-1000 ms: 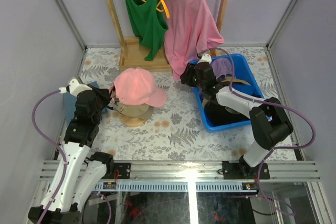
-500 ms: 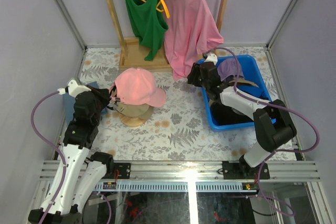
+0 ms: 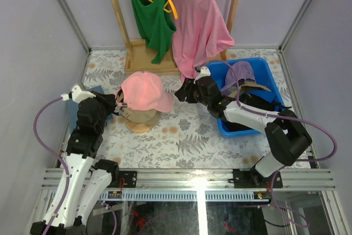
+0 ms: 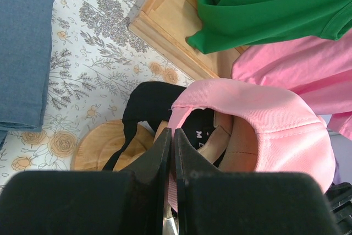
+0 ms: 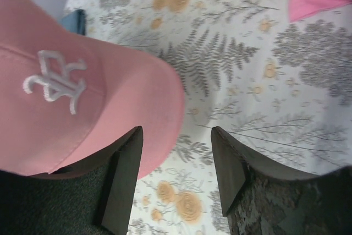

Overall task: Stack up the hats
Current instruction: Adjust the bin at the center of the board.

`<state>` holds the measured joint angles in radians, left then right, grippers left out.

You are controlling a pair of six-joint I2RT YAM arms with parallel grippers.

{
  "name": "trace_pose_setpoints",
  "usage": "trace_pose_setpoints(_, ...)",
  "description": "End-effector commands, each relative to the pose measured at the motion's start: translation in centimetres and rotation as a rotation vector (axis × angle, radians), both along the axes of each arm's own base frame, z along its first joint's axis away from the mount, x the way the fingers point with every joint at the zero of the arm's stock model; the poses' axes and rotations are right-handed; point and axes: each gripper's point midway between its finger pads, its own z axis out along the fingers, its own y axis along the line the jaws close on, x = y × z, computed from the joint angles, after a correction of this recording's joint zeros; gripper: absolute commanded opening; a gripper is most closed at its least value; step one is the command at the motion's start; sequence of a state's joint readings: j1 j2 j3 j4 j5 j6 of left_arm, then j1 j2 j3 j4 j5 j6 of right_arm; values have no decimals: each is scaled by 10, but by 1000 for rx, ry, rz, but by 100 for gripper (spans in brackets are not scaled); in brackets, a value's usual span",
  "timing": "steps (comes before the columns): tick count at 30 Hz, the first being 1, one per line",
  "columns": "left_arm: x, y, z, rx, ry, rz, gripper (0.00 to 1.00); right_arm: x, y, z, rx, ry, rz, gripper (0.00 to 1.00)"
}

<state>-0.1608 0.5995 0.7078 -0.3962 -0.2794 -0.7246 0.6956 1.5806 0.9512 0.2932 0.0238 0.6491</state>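
A pink cap (image 3: pixel 144 92) sits on a tan cap (image 3: pixel 140 115) on the round wooden stand (image 3: pixel 140 127), its brim pointing right. My left gripper (image 3: pixel 117 104) is shut on the pink cap's rear edge; in the left wrist view (image 4: pixel 171 136) pink fabric is pinched between the fingers. My right gripper (image 3: pixel 184 93) is open and empty, just right of the pink brim (image 5: pixel 110 103), well above the table. A lavender cap (image 3: pixel 239 72) lies in the blue bin (image 3: pixel 267 78), over a tan brim (image 3: pixel 254 86).
A wooden rack (image 3: pixel 144 59) with a green tank top (image 3: pixel 151 17) and a pink T-shirt (image 3: pixel 195 26) stands at the back. Blue-grey fabric (image 3: pixel 73 111) lies at the left edge. Black fabric (image 4: pixel 154 100) shows under the pink cap.
My right gripper has moved left, out from over the blue bin to beside the pink cap's brim. The left gripper has kept its hold and its place.
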Motion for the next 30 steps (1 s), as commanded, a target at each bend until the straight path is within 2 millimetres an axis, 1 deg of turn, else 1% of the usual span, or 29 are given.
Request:
trace_pose_setpoints(1, 3, 1, 8, 5, -42, -6, 0, -8, 29, 33, 177, -44, 49, 60)
trace_pose_setpoints(8, 5, -1, 5, 5, -35, -13, 0, -16, 38, 20, 305, 11, 56, 62)
trace_pose_setpoints(13, 5, 4, 1, 23, -9, 1, 0, -21, 47, 11, 422, 53, 62, 64)
trace_pose_setpoints(14, 5, 4, -1, 25, -5, 2, 0, -22, 46, 3, 431, 66, 58, 65)
trace_pose_setpoints(17, 6, 5, -2, 26, -5, 5, 0, -24, 47, -1, 477, 68, 54, 70)
trace_pose_setpoints(19, 6, 5, -4, 26, 0, 4, 0, -26, 46, -4, 504, 73, 49, 71)
trace_pose_setpoints(24, 8, 5, -11, 22, 20, 0, 0, -31, 44, -6, 594, 73, 48, 72)
trace_pose_setpoints(30, 10, 5, -16, 22, 34, -7, 0, -36, 47, 0, 708, 73, 66, 79)
